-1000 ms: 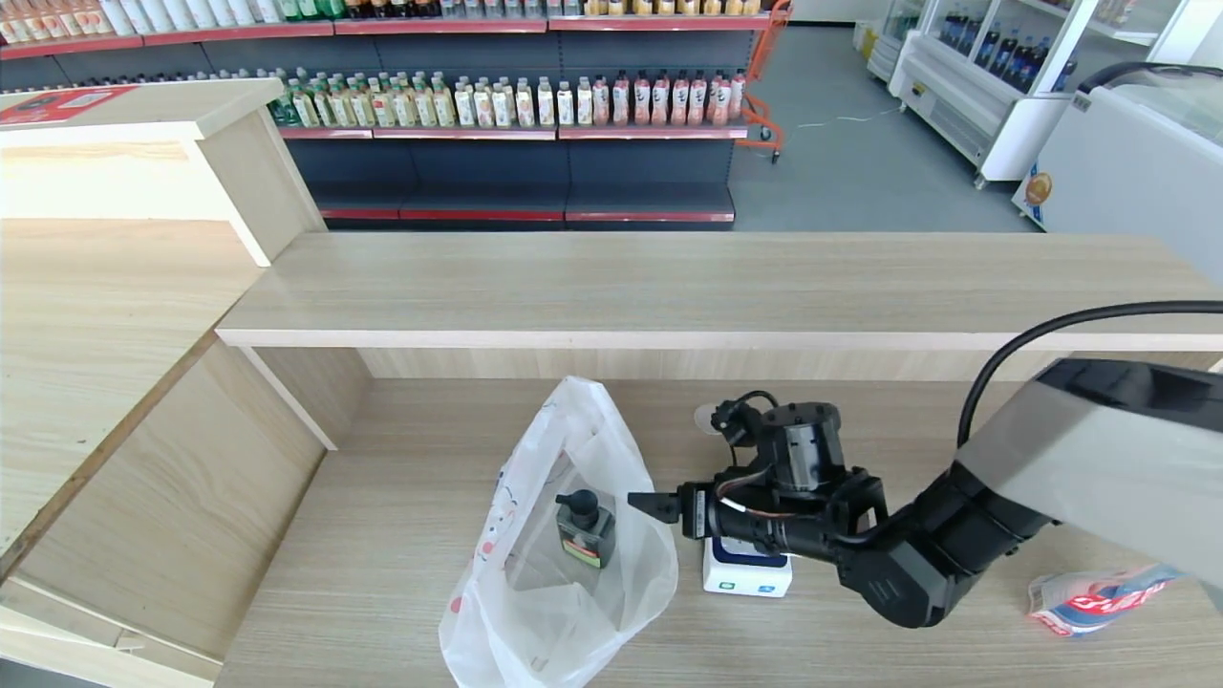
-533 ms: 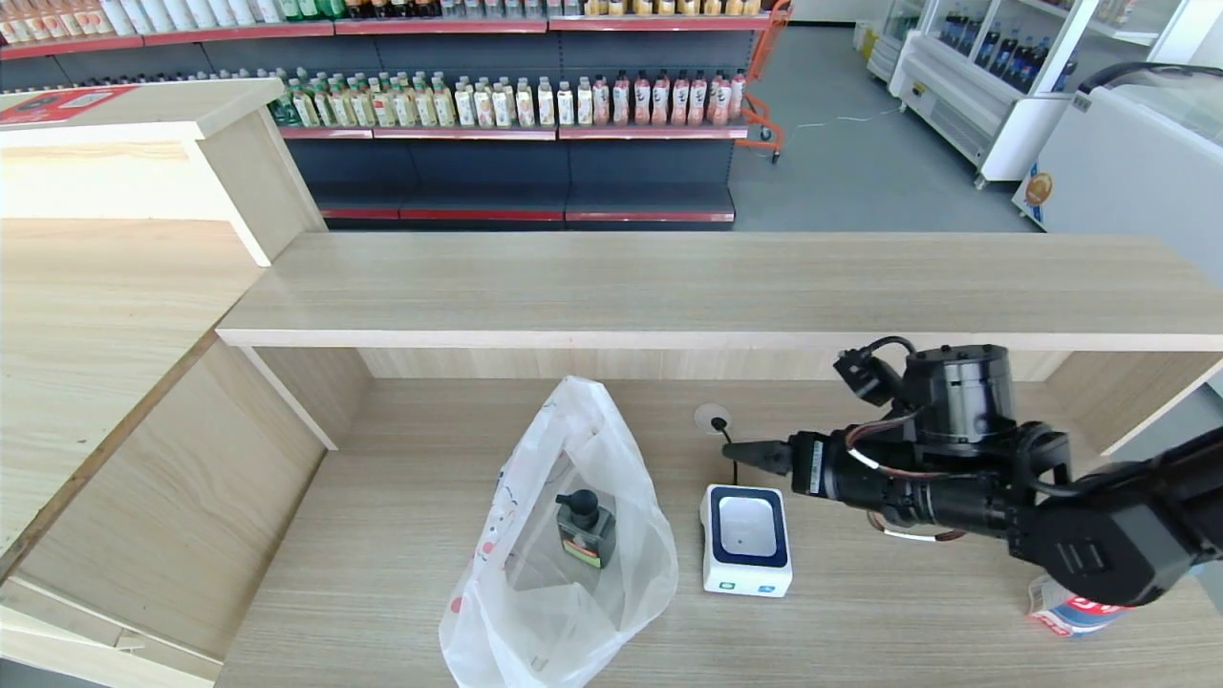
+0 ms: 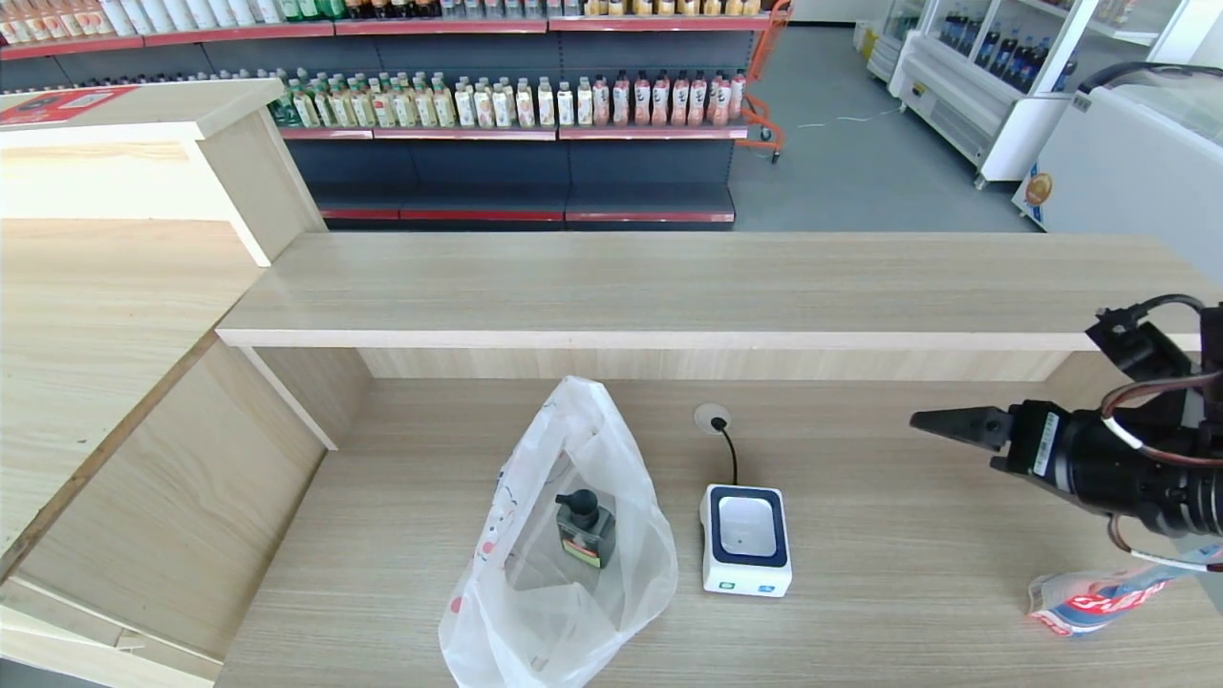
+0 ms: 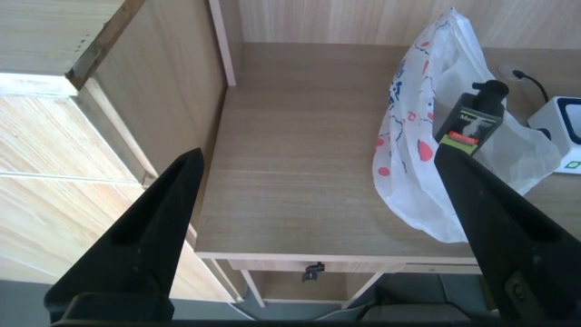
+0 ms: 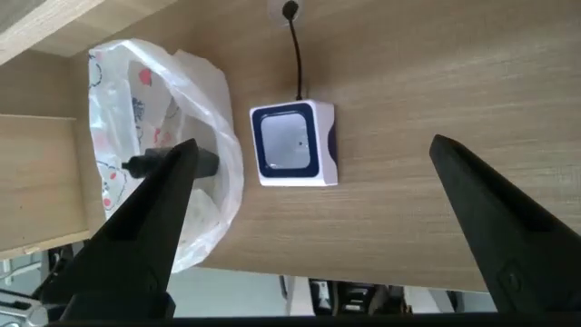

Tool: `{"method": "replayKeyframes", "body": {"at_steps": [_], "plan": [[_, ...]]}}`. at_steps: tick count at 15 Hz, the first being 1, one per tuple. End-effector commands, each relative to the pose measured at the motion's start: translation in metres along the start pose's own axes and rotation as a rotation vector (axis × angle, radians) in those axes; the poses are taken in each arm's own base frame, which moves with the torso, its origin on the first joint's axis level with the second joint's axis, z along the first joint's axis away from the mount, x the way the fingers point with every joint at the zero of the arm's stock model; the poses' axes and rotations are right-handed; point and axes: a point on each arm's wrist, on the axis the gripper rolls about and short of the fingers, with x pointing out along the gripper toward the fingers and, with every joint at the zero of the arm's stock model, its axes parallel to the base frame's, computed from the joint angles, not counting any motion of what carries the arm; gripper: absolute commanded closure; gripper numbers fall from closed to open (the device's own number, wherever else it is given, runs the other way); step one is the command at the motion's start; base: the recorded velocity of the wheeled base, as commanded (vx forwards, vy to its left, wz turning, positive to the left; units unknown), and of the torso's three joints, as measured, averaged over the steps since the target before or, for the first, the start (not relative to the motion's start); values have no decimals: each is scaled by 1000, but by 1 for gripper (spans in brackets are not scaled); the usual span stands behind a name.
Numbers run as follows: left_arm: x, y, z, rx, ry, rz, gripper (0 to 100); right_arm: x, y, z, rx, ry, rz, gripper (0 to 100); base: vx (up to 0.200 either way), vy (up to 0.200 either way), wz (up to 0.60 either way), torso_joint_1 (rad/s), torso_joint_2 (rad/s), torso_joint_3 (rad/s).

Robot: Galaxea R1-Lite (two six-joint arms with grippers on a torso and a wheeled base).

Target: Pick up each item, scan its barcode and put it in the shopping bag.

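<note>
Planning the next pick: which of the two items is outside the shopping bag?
The red-and-blue packet lying on the counter at the robot's far right; the dark pump bottle stands inside the white shopping bag.

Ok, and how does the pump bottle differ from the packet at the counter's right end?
The pump bottle sits inside the shopping bag; the packet lies outside it on the bare counter. The pump bottle is dark with a black top; the packet is pale with red and blue print. Both rest on that counter, on opposite sides of the scanner.
</note>
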Motion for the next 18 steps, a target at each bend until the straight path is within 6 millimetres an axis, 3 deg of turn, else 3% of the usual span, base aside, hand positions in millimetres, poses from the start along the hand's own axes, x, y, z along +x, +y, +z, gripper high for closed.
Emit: {"method": "replayKeyframes", "body": {"at_steps": [1, 5, 11, 18], "plan": [[0, 0, 0, 0, -1, -1, 0, -50, 1, -4, 32, -68, -19, 0, 0, 0, 0, 0, 0, 0], [0, 0, 0, -5, -1, 1, 0, -75, 2, -12, 44, -76, -20, 0, 0, 0, 0, 0, 0, 0], [0, 0, 0, 1, -1, 1, 0, -78, 3, -11, 72, -69, -25, 0, 0, -167, 0, 3, 0, 3], [0, 0, 0, -2, -1, 1, 0, -79, -3, -14, 142, -64, -70, 0, 0, 0, 0, 0, 0, 0]]}}
